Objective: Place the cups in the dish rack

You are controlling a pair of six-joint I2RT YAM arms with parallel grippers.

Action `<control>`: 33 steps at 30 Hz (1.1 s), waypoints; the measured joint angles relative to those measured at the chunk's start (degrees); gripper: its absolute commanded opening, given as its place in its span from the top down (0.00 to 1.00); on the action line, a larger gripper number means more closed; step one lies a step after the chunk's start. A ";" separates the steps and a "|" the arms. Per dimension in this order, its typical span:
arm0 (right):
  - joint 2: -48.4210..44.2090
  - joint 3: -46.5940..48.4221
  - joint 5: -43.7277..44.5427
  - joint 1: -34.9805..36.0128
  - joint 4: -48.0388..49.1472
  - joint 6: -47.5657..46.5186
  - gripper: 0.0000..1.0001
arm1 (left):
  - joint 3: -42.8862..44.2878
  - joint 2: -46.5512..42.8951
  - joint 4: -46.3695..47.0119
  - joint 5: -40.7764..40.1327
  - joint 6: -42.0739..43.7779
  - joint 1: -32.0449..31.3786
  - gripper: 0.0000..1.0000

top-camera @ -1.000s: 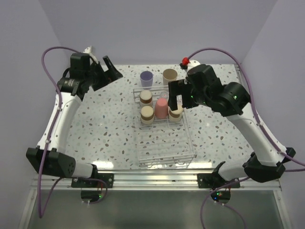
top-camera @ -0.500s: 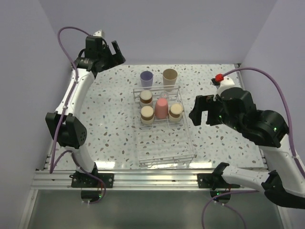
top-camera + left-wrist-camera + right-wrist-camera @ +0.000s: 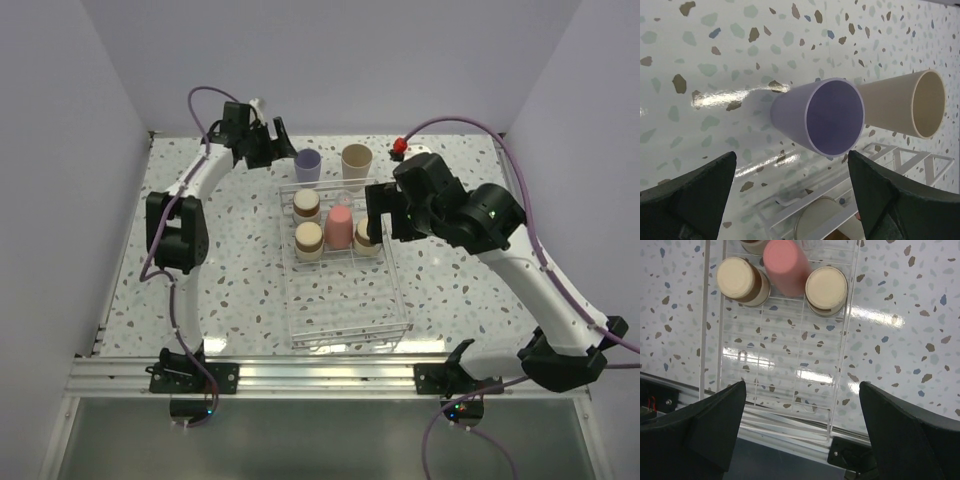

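**Left fingers (image 3: 695, 195) gaping at the lavender cup (image 3: 832, 117); two cups not yet racked**

Left gripper (image 3: 272, 141): I am hovering at the far side of the table (image 3: 200, 260), jaws spread wide, holding nothing. In the wrist view the lavender cup is sitting between my two fingers but apart from both. It is standing mouth-up on the table, just beyond the far end of the dish rack (image 3: 345, 310). The beige cup (image 3: 356, 158) is standing just beside it, also outside the rack.

Right gripper (image 3: 375, 214): I am hanging over the rack's far right part. Its fingers (image 3: 705, 425) are wide apart too, and empty.

Loaded so far, all at the far end of the rack and upside down:
- pink cup (image 3: 786, 267)
- three brown-grey cups (image 3: 308, 238), cream bases up, one partly hidden under my right gripper in the top view

I am not making out the tiny clear cup with any certainty. The near half of the rack is showing bare wire.

Judging progress: four of the larger cups are in and two are left. The lavender one looks to be my next pick.
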 measured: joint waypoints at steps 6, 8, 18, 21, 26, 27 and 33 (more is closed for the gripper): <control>4.20 4.35 0.07 0.00 -0.61 -0.31 0.02 | 0.09 3.80 2.82 2.34 0.68 -2.99 0.07; 5.70 5.70 0.31 0.00 -1.33 -0.59 0.02 | 0.83 4.94 3.30 2.69 1.05 -3.82 0.09; 7.89 7.54 1.95 -0.04 -2.86 -1.46 0.02 | 2.71 8.37 3.89 1.73 1.64 -4.61 0.18; 7.91 7.93 2.05 -0.20 -2.95 -1.55 0.02 | 2.71 8.48 4.39 1.73 1.60 -4.61 0.18; 7.91 8.04 2.95 -0.24 -2.97 -1.53 0.02 | 2.71 8.48 6.23 1.68 1.29 -4.61 0.31; 7.91 8.04 2.99 -0.24 -2.97 -1.53 0.02 | 2.71 8.48 6.36 1.60 1.18 -4.61 0.35; 7.91 8.02 2.97 -0.24 -2.91 -1.46 0.02 | 2.99 8.50 5.68 0.28 1.09 -4.61 0.82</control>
